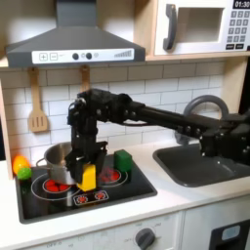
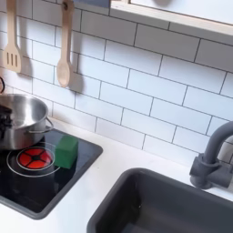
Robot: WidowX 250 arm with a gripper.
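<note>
claw (image 1: pixel 89 168) grips yellow block (image 1: pixel 89 178) beside silver pot (image 1: pixel 57 159).

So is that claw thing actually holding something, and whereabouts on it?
It seems so: the gripper appears shut on the top end of a yellow block, which stands upright on the toy stove.

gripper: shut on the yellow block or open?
Shut on it, apparently: the gripper fingers flank the yellow block, upright over the stove in the first exterior view.
</note>
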